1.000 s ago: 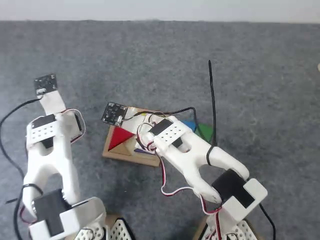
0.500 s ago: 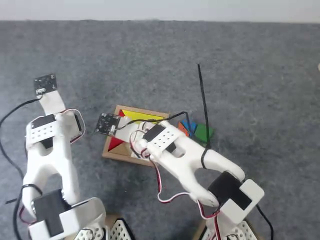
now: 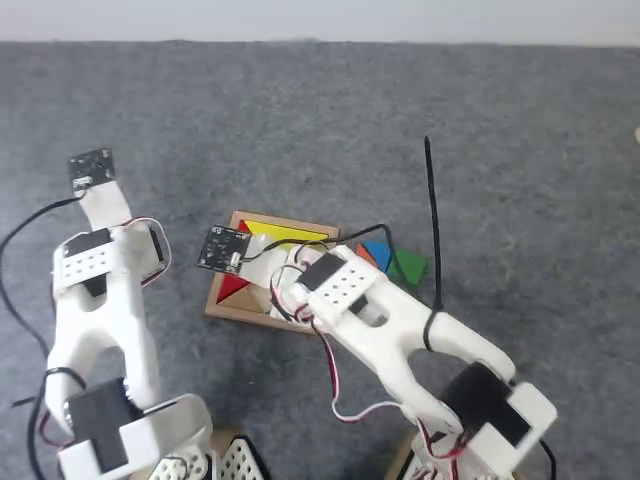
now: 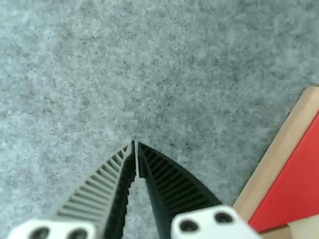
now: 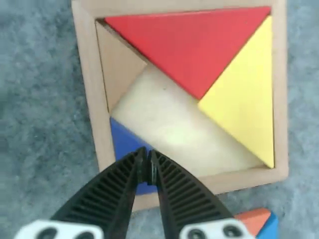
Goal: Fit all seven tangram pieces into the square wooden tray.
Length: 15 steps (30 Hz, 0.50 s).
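The square wooden tray holds a large red triangle, a yellow triangle and a blue piece at one edge; bare wood shows between them. My right gripper hangs shut just above the blue piece, with nothing between its fingers. In the high view the tray lies partly under the right arm. Loose orange, blue and green pieces lie on the carpet beside its right edge. My left gripper is shut over bare carpet, close to a tray corner.
Grey carpet stretches wide beyond the tray. A thin black cable rises from the right arm. The left arm stands to the tray's left.
The right arm shifted left and down over the tray, uncovering the yellow triangle and the tray's far edge, then eased back right. The left arm kept still.
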{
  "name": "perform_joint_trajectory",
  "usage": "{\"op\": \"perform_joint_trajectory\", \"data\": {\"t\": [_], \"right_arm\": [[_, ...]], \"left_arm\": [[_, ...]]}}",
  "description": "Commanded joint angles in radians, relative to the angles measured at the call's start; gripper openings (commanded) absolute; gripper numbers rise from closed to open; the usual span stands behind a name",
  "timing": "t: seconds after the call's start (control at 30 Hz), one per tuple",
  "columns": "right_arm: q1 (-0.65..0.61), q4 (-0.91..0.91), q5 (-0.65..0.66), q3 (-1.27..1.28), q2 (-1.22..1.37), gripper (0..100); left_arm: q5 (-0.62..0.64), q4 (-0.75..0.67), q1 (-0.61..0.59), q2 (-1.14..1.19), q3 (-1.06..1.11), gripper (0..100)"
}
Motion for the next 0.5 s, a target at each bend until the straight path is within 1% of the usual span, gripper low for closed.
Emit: {"op": "perform_joint_trajectory", "data": {"t": [0.0, 0.1, 0.17, 0.33, 0.47], "right_arm": [[-0.018, -0.125, -0.123, 0.006, -0.044, 0.8], [-0.042, -0.226, -0.229, -0.006, 0.031, 0.9], [-0.067, -0.26, -0.275, -0.02, 0.074, 0.9], [-0.127, -0.259, -0.284, -0.037, 0.117, 0.8], [-0.148, -0.26, -0.287, -0.037, 0.125, 0.9]], "left_arm": [[0.012, -0.025, -0.002, -0.003, -0.045, 1], [0.014, -0.026, -0.002, -0.002, -0.045, 1], [0.015, -0.026, -0.002, -0.002, -0.045, 1], [0.015, -0.026, -0.003, -0.002, -0.045, 1], [0.015, -0.026, -0.003, -0.002, -0.045, 1]]}}
